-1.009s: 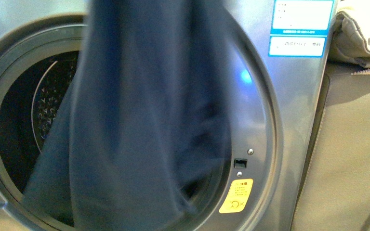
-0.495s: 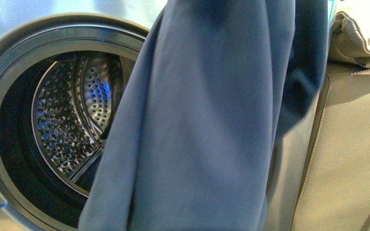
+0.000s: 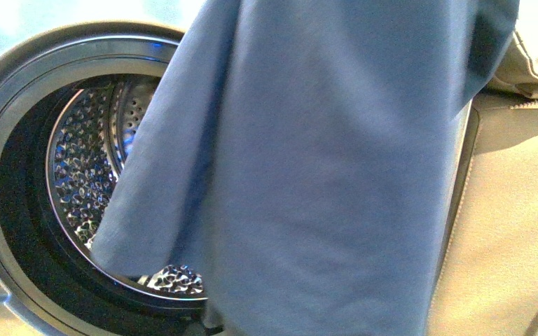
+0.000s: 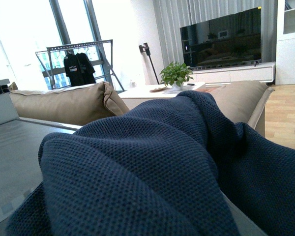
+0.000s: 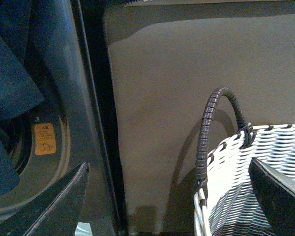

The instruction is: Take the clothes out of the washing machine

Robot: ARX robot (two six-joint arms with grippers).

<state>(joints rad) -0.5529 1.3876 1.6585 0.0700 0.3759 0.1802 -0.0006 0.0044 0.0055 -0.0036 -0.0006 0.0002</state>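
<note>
The clothes (image 3: 308,175), a plain slate-blue garment, hang in front of the washing machine (image 3: 14,77) and cover the right half of its porthole. Left of the fabric the perforated steel drum (image 3: 84,175) shows. In the left wrist view the navy knit clothes (image 4: 137,172) fill the foreground. My left gripper is shut on them, with its fingers hidden under the cloth. My right gripper (image 5: 167,196) is open with nothing in it, between the washing machine (image 5: 83,123) and a basket. A fold of the clothes (image 5: 10,83) hangs by the machine's orange sticker (image 5: 45,139).
A woven white basket (image 5: 255,182) with a dark wrapped handle (image 5: 211,132) stands beside the right gripper. Beige cushion fabric (image 3: 511,224) lies right of the machine. Behind the left wrist are sofa cushions (image 4: 64,103), a television (image 4: 221,39) and a potted plant (image 4: 176,74).
The clothes have swung out from the porthole, rightwards and nearer the front camera. The drum is now uncovered, and the machine's labels and right side are now hidden.
</note>
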